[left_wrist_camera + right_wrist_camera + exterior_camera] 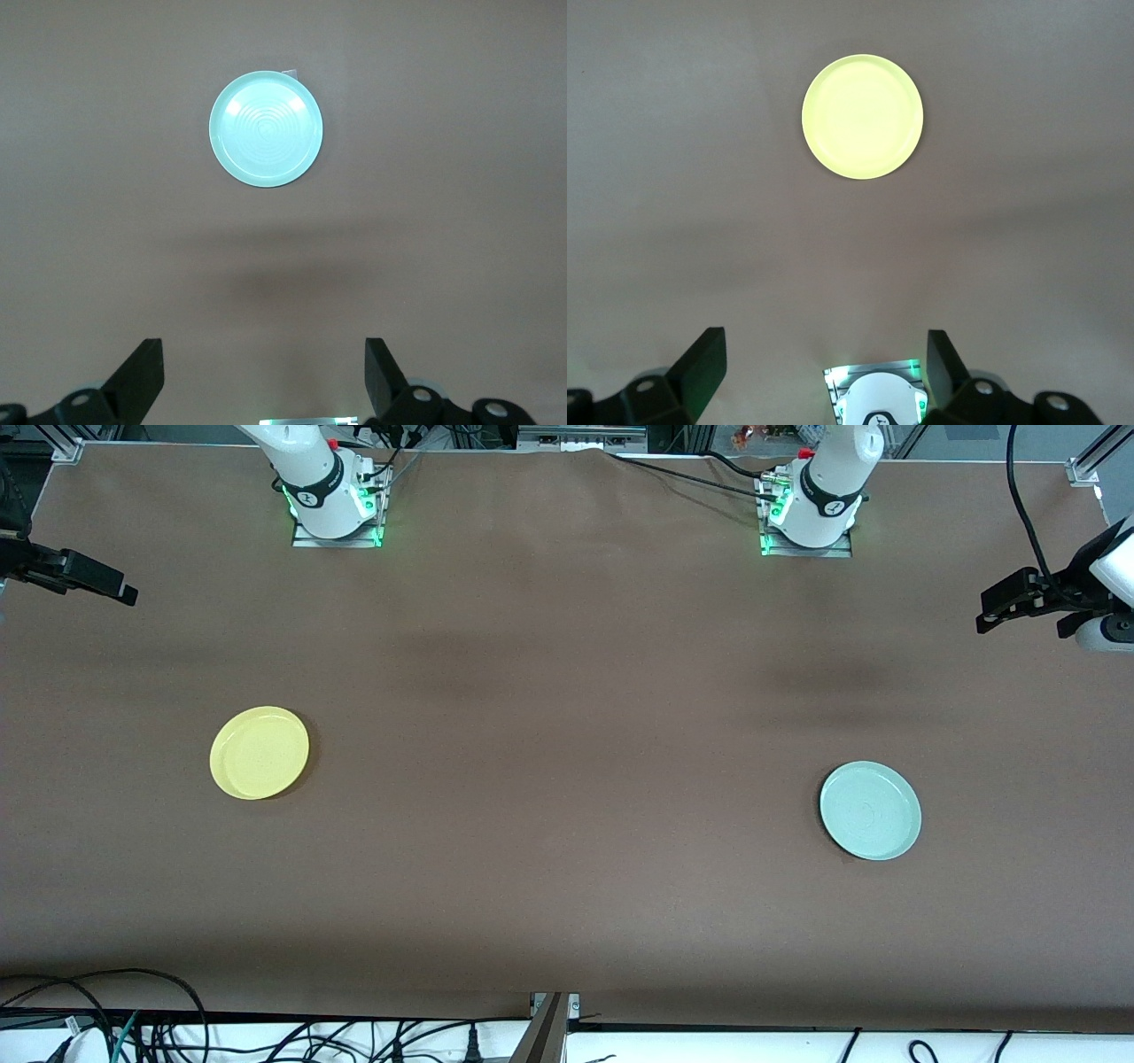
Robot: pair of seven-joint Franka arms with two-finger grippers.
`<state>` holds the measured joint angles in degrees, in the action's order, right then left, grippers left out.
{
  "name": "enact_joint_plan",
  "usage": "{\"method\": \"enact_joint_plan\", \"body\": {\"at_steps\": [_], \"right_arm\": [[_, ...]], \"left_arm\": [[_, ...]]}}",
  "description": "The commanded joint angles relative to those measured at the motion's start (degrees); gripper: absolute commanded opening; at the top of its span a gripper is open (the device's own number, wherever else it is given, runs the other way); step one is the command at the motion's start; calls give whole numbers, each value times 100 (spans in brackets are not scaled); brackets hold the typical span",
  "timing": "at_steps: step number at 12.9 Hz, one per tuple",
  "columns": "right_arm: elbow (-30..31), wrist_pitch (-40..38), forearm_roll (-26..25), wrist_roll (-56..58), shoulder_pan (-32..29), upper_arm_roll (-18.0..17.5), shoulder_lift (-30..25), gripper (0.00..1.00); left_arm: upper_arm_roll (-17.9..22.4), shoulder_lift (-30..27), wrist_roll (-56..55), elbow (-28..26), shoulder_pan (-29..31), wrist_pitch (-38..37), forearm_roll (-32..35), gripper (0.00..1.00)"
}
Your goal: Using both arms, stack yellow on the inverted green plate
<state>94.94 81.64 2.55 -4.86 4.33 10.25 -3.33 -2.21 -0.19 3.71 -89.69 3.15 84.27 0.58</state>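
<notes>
— So, starting at the right arm's end of the table, what is there?

— First the right gripper [124,593], hanging in the air over the brown table [567,779] at its edge, with its jaws spread wide and nothing between them. In the right wrist view the two fingers [700,367] stand well apart, and the yellow plate [862,117] shows between and ahead of them, clear of both.

— And where does that plate [260,752] lie?

— Flat on the cloth, rim up, toward the right arm's end and nearer to the front camera than that arm's base [335,509]. Nothing touches it.

— Further along?

— Bare brown cloth across the middle, then the green plate [870,810], also flat, with its concentric rings showing, toward the left arm's end. It lies well apart from the yellow one and slightly nearer to the front camera.

— And the last tool?

— Over the table's edge at that end hangs the left gripper [997,615], empty, its fingers [142,372] as wide as the other's. The green plate sits ahead of them in the left wrist view, centred between the tips, untouched.
</notes>
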Motion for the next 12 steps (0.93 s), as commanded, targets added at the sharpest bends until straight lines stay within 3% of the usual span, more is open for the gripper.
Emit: {"method": "enact_joint_plan", "body": {"at_steps": [1,12], "right_arm": [[-63,-105,-27,-14,6,4,-28,100],[-63,-96,-27,-15,6,4,-28,100]], "left_arm": [[-34,-24,77,14,36,-95,126,100],[-16,2,104,110,124,-86,91,100]]}}
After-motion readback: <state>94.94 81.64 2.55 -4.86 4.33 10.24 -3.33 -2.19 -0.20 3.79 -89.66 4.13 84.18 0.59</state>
